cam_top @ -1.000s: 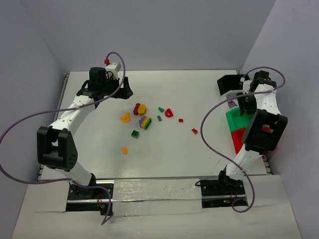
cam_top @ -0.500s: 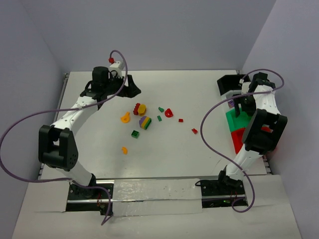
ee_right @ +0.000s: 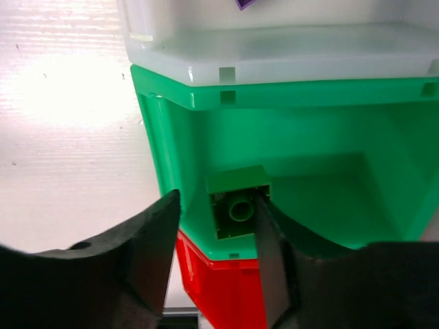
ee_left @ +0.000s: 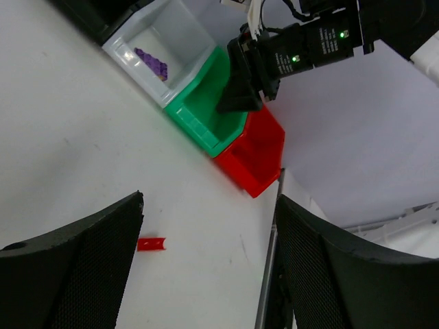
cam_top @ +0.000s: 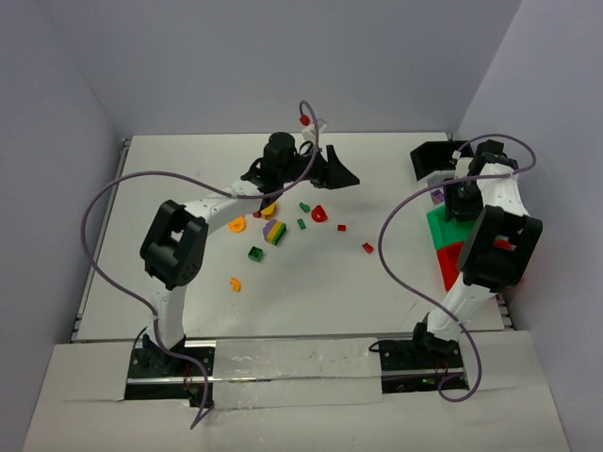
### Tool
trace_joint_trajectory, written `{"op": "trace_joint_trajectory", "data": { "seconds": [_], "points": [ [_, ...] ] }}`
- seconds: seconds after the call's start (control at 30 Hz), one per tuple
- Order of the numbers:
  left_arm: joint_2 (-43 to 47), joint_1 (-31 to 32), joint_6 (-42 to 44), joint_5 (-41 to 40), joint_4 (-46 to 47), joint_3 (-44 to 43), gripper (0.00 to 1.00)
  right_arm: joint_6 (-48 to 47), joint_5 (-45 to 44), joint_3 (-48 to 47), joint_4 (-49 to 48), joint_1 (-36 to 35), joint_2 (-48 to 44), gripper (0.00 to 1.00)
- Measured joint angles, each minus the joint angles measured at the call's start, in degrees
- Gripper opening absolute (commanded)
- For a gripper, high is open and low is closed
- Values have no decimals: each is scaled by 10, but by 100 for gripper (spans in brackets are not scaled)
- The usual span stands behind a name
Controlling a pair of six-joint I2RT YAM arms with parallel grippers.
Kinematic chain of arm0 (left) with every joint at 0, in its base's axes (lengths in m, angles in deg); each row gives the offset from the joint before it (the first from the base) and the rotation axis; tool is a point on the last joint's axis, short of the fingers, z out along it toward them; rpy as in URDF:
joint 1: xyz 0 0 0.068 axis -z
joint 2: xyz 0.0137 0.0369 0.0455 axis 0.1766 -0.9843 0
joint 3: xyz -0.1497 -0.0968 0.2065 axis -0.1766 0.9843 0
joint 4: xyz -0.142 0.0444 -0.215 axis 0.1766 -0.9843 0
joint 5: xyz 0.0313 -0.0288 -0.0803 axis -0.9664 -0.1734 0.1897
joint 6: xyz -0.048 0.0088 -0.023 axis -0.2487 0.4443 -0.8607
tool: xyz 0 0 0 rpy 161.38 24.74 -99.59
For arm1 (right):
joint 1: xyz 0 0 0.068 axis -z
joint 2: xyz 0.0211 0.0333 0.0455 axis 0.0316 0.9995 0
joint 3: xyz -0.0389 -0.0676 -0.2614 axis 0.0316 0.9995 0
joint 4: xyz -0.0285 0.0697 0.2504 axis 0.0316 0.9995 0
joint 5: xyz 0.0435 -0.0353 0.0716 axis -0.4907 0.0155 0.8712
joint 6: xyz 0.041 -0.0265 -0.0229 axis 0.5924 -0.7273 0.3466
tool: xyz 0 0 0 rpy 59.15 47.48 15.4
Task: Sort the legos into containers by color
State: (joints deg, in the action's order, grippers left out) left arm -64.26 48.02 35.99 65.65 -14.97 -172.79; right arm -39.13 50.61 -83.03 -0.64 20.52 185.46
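Observation:
Loose legos lie mid-table: a purple-yellow-green block (cam_top: 274, 231), red pieces (cam_top: 320, 214), green pieces (cam_top: 255, 252) and orange pieces (cam_top: 237, 224). The containers stand in a row at the right: black bin (cam_top: 431, 158), white bin (cam_top: 439, 196), green bin (cam_top: 443, 226), red bin (cam_top: 450, 264). My left gripper (cam_top: 341, 169) hangs wide open and empty at the back centre (ee_left: 208, 202), above a small red brick (ee_left: 151, 243). My right gripper (cam_top: 459, 205) is over the green bin (ee_right: 309, 157); its jaws (ee_right: 217, 205) are parted, with a green brick (ee_right: 238, 211) against the right finger and a gap to the left finger.
The white bin (ee_left: 164, 38) holds purple pieces (ee_left: 152, 63). The left wrist view also shows the green bin (ee_left: 206, 113), the red bin (ee_left: 255, 152) and my right arm's wrist (ee_left: 302, 48) above them. Purple cables loop over both arms. Walls close in the table's back and sides.
My left arm has swung from the back left of the table to the right, to the back centre, gripper open throughout. My right arm has stayed over the bins.

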Motion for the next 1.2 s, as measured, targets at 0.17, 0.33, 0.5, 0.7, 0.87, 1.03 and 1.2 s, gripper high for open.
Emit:
{"op": "trace_joint_trajectory", "data": {
  "seconds": [0.17,0.33,0.5,0.7,0.87,1.03,1.2],
  "points": [
    [-42,21,-33,-9,23,-30,83,8,2,5,-7,0,-4,66],
    [-51,46,-30,-27,23,-47,81,17,6,5,-18,0,-6,84],
    [-55,53,-26,-39,23,-53,79,20,10,5,-26,0,-6,86],
    [-64,51,-24,-50,22,-54,85,25,47,11,-25,0,-25,100],
    [-65,51,-4,-50,17,-45,87,41,77,11,-24,-10,-55,100],
    [-55,47,17,-49,9,3,87,44,79,11,-25,-33,-76,99],
    [-14,7,28,-34,-12,59,86,37,82,12,-32,-100,-90,93]
  ]
}}
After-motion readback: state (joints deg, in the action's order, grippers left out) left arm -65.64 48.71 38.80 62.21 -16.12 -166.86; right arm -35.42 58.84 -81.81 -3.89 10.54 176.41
